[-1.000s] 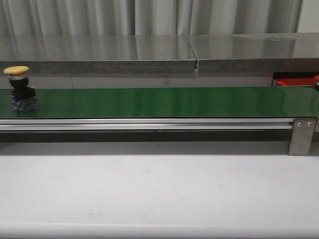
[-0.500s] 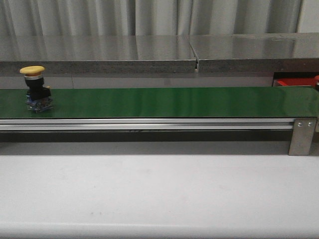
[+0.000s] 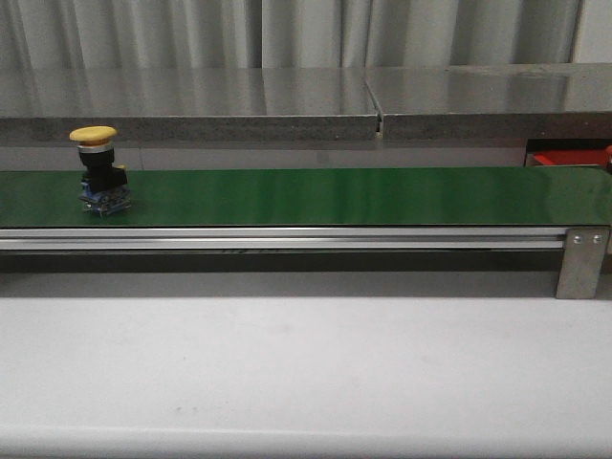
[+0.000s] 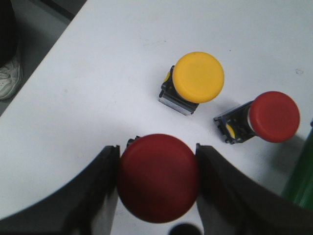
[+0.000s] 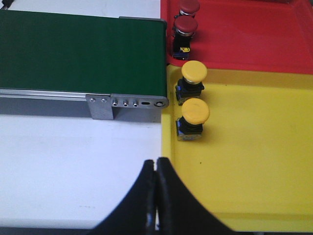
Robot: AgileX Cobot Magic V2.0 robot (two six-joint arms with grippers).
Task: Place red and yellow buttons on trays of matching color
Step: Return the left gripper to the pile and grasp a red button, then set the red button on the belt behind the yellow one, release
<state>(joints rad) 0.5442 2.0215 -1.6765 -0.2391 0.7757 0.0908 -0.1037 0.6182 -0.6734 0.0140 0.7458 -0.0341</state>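
A yellow button (image 3: pixel 100 172) stands upright on the green conveyor belt (image 3: pixel 316 196) near its left end. My left gripper (image 4: pixel 157 154) is shut on a red button (image 4: pixel 157 177) above the white table. Beyond it a loose yellow button (image 4: pixel 193 81) and a red button (image 4: pixel 266 117) rest on that table. My right gripper (image 5: pixel 156 164) is shut with nothing in it, over the yellow tray's edge. The yellow tray (image 5: pixel 254 161) holds two yellow buttons (image 5: pixel 191 78) (image 5: pixel 192 119). The red tray (image 5: pixel 254 34) holds two red buttons (image 5: pixel 185 30) (image 5: pixel 189 7).
The belt's metal rail and end bracket (image 3: pixel 581 260) run along the front. A steel shelf (image 3: pixel 306 100) lies behind the belt. The belt's end (image 5: pixel 161 58) meets both trays. A shoe (image 4: pixel 9 78) shows on the floor beside the table edge.
The yellow button on the belt has travelled to the right, from the far left edge inward. Neither arm shows in the front view.
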